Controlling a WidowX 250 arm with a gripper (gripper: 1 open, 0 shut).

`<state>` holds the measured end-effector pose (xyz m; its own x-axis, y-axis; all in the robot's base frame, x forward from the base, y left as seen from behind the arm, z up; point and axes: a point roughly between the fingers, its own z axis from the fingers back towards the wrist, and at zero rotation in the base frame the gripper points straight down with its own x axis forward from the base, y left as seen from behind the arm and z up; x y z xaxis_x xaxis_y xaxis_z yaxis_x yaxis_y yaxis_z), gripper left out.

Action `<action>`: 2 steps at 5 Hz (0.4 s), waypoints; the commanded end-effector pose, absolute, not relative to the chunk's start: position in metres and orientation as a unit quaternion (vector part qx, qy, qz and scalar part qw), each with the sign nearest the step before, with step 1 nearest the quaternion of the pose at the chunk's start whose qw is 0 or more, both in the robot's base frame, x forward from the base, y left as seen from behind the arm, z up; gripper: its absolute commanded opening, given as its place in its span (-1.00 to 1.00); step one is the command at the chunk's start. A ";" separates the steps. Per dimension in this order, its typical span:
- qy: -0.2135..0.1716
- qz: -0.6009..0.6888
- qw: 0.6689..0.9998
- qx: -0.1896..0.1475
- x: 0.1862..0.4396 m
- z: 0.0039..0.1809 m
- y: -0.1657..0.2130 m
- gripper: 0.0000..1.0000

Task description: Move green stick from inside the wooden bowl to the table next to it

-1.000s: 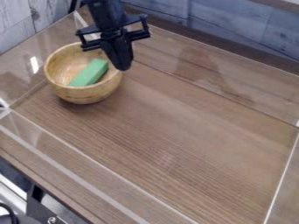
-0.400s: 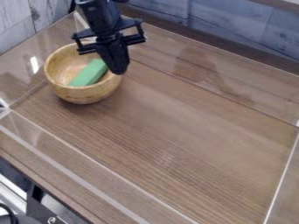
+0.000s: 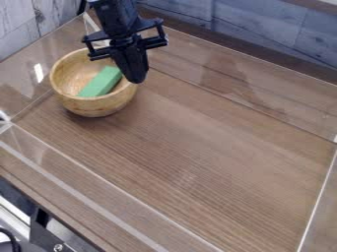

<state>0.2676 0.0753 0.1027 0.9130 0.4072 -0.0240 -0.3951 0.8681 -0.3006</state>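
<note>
A bright green stick (image 3: 98, 83) lies slanted inside the light tan wooden bowl (image 3: 79, 102), which sits at the far left of the brown wood-grain table (image 3: 198, 148). My black gripper (image 3: 133, 74) hangs over the bowl's right rim, its fingertips close together and shut, just to the right of the stick's upper end. I cannot tell whether the tips touch the stick. Nothing is lifted out of the bowl.
Low clear plastic walls (image 3: 158, 231) run along the table's edges. A grey plank wall (image 3: 277, 25) stands behind the table. The wide stretch of tabletop right of the bowl is bare wood grain.
The gripper has shifted slightly left and a touch lower toward the bowl since a second ago. The stick and bowl have not moved.
</note>
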 end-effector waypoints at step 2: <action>-0.045 0.166 0.974 -0.146 0.272 0.129 0.073 -1.00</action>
<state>0.2659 0.0704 0.1089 0.9354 0.3511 -0.0425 -0.3465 0.8858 -0.3088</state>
